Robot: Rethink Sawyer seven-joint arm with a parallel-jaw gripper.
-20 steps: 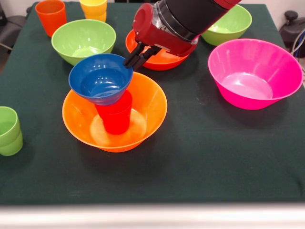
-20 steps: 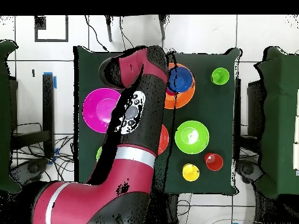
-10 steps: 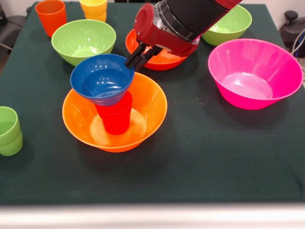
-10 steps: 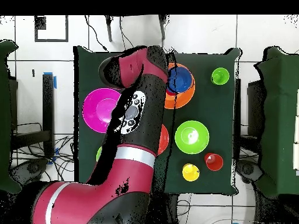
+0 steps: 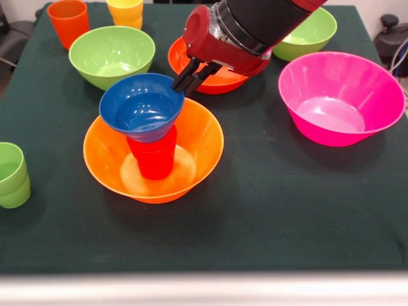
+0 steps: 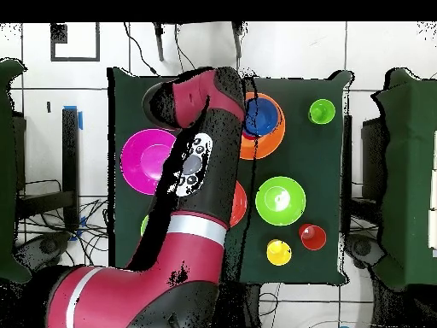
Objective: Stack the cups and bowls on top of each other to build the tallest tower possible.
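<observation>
The small blue bowl (image 5: pixel 143 106) sat tilted on the rim of the red cup (image 5: pixel 153 156), which stood inside the large orange bowl (image 5: pixel 197 137) near the middle of the worktop (image 5: pixel 287 204). The pincer (image 5: pixel 183 83) was at the blue bowl's far rim, its two dark fingers (image 5: pixel 189 78) drawn close together and apparently pinching that thin edge, though the contact itself was too small to settle. By its look the bowl was light, stiff, glossy plastic, so it probably slid easily on the cup's narrow lip and would tip if released off-centre; the rim seemed the only place thin enough to nip, and a grip there gave little control over tilt. The light green cup (image 5: pixel 11 173) stood well apart at the worktop's edge, tapered and smooth, likely best taken across the upper wall just under the lip. From overhead the arm (image 6: pixel 201 162) covered much of the cloth, with the blue bowl (image 6: pixel 263 117) showing just beside it.
</observation>
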